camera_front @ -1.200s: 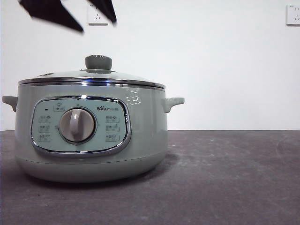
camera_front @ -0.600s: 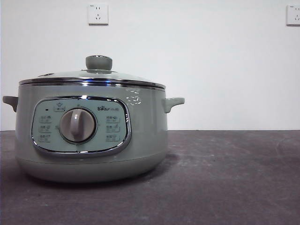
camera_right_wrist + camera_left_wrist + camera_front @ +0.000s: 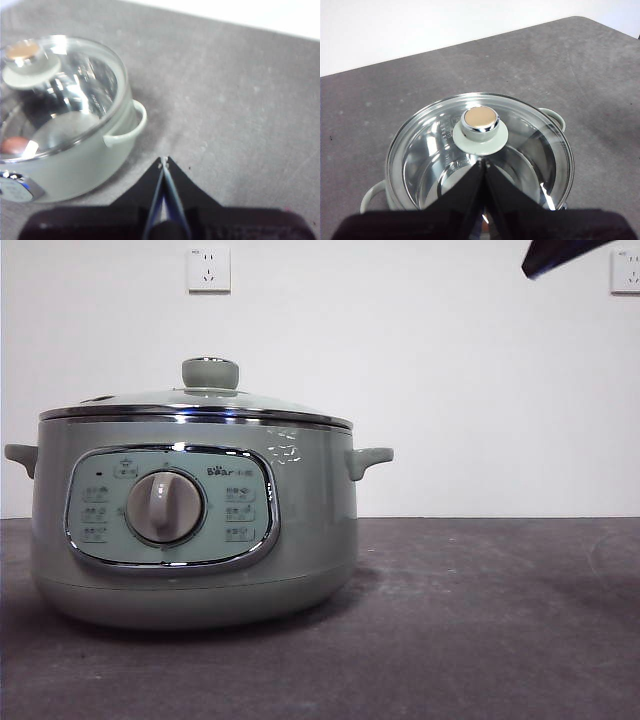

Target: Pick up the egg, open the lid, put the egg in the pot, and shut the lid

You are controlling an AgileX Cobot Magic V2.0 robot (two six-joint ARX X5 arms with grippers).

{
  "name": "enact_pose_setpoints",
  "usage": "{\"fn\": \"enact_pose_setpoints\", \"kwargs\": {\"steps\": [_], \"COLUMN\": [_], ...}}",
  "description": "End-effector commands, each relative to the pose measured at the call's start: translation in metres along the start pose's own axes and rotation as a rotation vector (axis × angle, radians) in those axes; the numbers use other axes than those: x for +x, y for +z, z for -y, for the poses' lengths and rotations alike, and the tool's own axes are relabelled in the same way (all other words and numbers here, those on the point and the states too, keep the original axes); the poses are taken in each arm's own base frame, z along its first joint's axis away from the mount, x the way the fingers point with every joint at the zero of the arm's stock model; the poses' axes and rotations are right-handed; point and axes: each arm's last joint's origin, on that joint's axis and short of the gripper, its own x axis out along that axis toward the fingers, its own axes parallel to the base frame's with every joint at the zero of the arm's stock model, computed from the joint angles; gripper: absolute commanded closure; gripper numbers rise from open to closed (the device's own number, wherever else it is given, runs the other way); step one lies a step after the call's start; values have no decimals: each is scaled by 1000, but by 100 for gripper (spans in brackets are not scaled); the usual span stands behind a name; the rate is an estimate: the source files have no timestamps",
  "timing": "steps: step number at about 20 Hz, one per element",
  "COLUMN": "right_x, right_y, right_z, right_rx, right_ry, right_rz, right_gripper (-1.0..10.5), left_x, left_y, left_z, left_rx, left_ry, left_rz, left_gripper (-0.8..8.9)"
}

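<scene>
Sitting on dark table (image 3: 480,620), pot (image 3: 195,530) at 9 o'clock of front view, lid (image 3: 195,405) seated on it. Egg (image 3: 12,145) shows reddish through the glass, inside. Left gripper (image 3: 484,162) above lid, jaws together. Right gripper (image 3: 164,161) beside pot, jaws together.

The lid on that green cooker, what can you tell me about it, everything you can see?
The lid is round, shallow-domed clear glass with a shiny chrome rim. On top sits a sage-green knob on a wider green base; from above its cap looks tan with a chrome ring. It lies level and closed on the pot, its rim seated all around. Through the glass the shiny metal inside shows, and in the right wrist view a reddish-brown shape, probably the egg. No gripper touches it.
</scene>
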Motion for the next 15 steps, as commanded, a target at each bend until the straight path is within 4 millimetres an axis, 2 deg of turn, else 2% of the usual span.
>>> {"fn": "enact_pose_setpoints", "kwargs": {"steps": [1, 11, 15], "right_x": [2, 2, 2], "right_y": [-3, -3, -3], "right_z": [0, 0, 0], "right_rx": [8, 8, 8], "right_ry": [0, 0, 0], "right_rz": [-5, -5, -6], "right_gripper": [951, 945, 945], "left_x": [3, 9, -18], "left_y": [-4, -7, -9], "left_z": [1, 2, -18], "left_rx": [21, 31, 32], "left_ry": [6, 2, 101], "left_rz": [-31, -74, -6], "left_gripper": [817, 817, 817]}}
